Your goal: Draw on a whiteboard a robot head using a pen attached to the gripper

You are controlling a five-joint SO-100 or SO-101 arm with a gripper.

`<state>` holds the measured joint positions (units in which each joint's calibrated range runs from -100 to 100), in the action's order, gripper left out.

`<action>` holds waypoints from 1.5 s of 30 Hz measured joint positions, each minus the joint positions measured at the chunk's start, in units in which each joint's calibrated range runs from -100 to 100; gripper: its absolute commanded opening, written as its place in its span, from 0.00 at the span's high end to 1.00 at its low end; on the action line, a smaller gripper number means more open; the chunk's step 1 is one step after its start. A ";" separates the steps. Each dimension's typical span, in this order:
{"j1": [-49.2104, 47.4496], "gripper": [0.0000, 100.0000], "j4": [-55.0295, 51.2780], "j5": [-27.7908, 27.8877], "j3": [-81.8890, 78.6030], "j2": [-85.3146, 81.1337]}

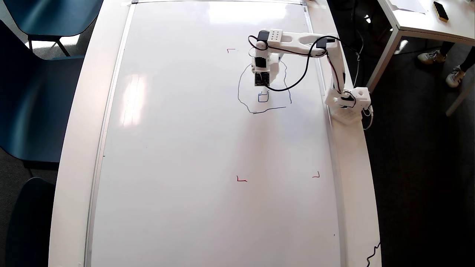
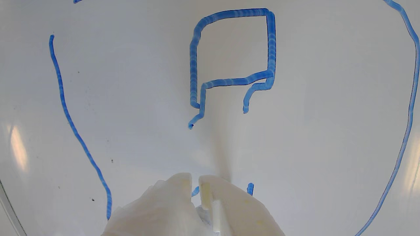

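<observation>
Robot head (image 1: 264, 89) sits upper right on the whiteboard (image 1: 185, 148): outline drawn w/ squarish mouth (image 2: 233, 55) inside. End effector (image 2: 195, 180) hangs above the mouth, jaws nearly together; pen not discernible, so can't tell what's clamped. Outline's long axis runs up-down in overhead view. Probably eyes next: light, even pressure, short strokes.

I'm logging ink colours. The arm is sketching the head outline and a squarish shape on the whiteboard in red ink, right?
Not quite: the ink is blue, not red. The wrist view shows the squarish shape and the head outline as blue lines on the whiteboard. The rest stands.
</observation>
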<state>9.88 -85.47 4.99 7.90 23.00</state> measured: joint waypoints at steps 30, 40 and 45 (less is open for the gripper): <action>-0.15 0.99 0.08 -0.37 3.75 2.37; -1.36 0.99 0.25 -2.06 4.66 0.76; -2.11 0.99 -4.31 -2.27 4.20 -5.51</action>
<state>7.77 -89.78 2.72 12.11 17.49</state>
